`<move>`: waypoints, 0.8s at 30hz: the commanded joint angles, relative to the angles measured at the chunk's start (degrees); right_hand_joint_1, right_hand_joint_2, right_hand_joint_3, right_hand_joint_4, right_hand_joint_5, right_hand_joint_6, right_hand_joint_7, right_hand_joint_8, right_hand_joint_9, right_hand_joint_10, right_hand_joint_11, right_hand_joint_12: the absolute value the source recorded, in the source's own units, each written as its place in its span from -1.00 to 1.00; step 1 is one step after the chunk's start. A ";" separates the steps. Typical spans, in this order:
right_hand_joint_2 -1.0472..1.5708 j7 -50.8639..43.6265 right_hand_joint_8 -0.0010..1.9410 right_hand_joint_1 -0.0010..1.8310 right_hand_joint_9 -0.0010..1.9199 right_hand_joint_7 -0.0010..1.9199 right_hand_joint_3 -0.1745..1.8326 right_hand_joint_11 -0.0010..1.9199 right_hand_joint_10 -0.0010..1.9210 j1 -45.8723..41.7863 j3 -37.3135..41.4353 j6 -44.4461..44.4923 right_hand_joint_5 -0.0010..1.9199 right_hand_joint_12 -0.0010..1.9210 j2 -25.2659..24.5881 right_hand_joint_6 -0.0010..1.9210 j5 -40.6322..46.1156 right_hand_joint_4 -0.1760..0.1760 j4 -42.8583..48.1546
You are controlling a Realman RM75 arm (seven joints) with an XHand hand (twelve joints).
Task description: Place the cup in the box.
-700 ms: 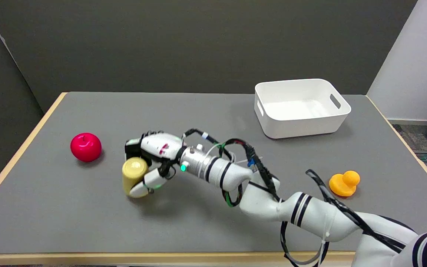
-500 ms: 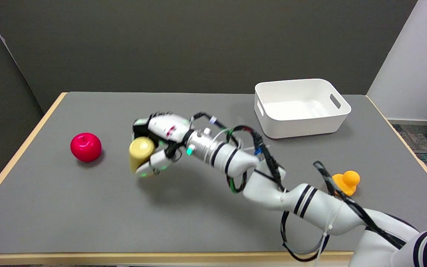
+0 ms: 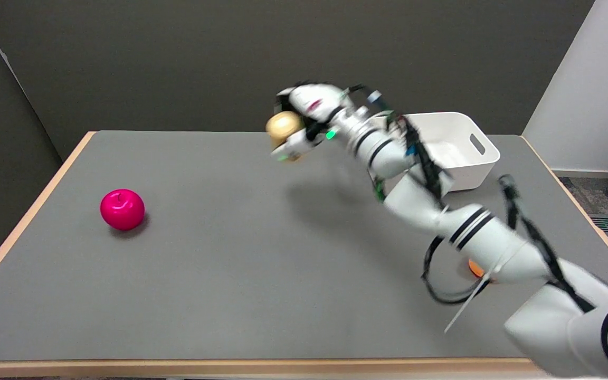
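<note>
Right hand (image 3: 304, 113): raised well above the surface, over its far middle edge; fingers wrapped round the cup, thumb side below it. Picture slightly blurred here.

Cup (image 3: 283, 126): yellow, held in the hand, clear of the surface (image 3: 230, 264), tilted so one round end faces the camera. It sits left of the box and apart from it.

Right arm (image 3: 473, 232): white with black bands and loose black cables, reaching from the lower right corner up and left across the surface; it covers the near left part of the box.

Box (image 3: 467, 142): white, open-topped, with a slot handle in its right wall; stands at the far right of the surface. Nothing shows in the visible part of its inside.

Orange object (image 3: 474, 268): only a sliver shows under the forearm, near right; cannot tell what it is.

Apple (image 3: 122, 209): red, resting on the surface at the left, well apart from everything else.

Surface: grey top with a pale wooden edge.
</note>
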 commanded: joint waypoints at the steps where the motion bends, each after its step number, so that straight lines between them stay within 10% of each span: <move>1: 0.60 -0.31 0.43 0.29 -0.15 -0.08 -0.40 -0.14 0.52 6.11 9.65 -24.62 -0.35 1.00 22.09 0.54 0.75 -0.57 1.37; 12: 0.60 -0.13 0.43 0.29 -0.15 -0.09 -0.41 -0.16 0.52 -7.20 20.14 -23.59 -0.35 1.00 26.94 0.54 2.87 -0.58 3.56; 24: 0.60 -0.05 0.42 0.29 -0.15 -0.09 -0.40 -0.15 0.52 -8.45 11.87 -17.13 -0.35 1.00 24.38 0.55 5.93 -0.55 -2.85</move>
